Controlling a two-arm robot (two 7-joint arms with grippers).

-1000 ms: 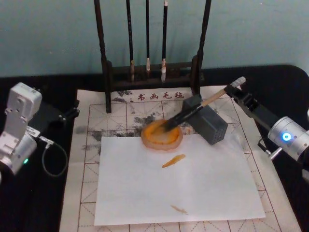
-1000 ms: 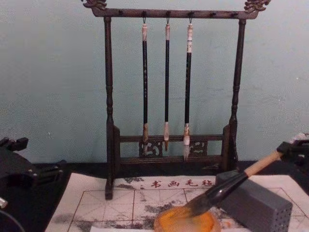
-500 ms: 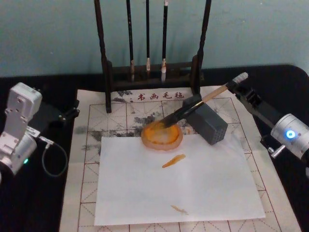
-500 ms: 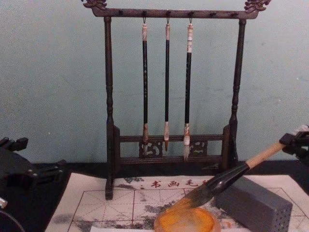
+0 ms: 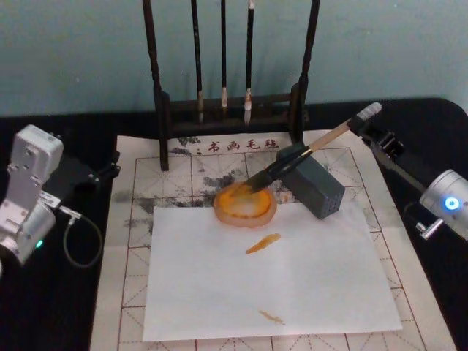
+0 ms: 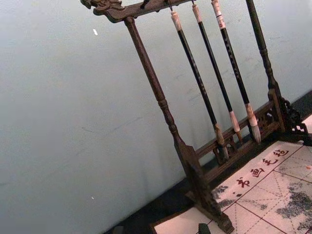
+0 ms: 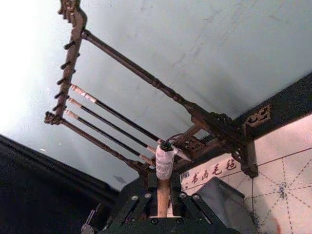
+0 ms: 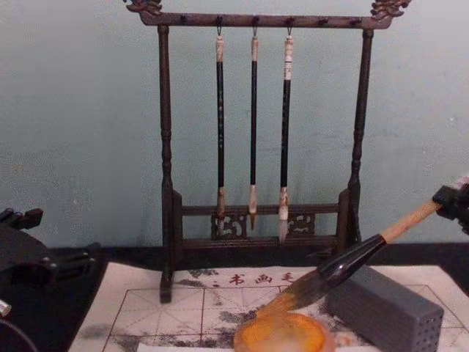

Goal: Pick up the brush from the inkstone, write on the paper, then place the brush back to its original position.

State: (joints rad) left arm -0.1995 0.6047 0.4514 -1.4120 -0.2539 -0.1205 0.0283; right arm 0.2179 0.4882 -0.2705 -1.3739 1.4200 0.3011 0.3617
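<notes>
The brush (image 5: pixel 292 161) slants up from the orange round inkstone dish (image 5: pixel 246 205) toward the right rear. Its dark bristles (image 8: pixel 293 297) hang just over the dish's far rim, stained orange. My right gripper (image 5: pixel 363 126) is shut on the pale handle just below the whitish end cap (image 7: pixel 164 161). The handle (image 7: pixel 163 194) runs between the fingers of my right gripper (image 7: pixel 163 207). In the chest view the brush (image 8: pixel 352 260) clears the grey block. The gridded paper (image 5: pixel 139 183) lies under everything. My left gripper (image 5: pixel 99 174) is parked at the left, off the paper.
A grey perforated block (image 5: pixel 316 186) stands right of the dish, under the brush handle. A plain white sheet (image 5: pixel 292 285) with two orange strokes covers the near part of the grid paper. A dark wooden rack (image 8: pixel 165 183) with three thin hanging brushes stands behind.
My right gripper has risen and drawn back to the right, lifting the brush handle off the grey block. The bristles have slid from the dish's middle up to its far rim.
</notes>
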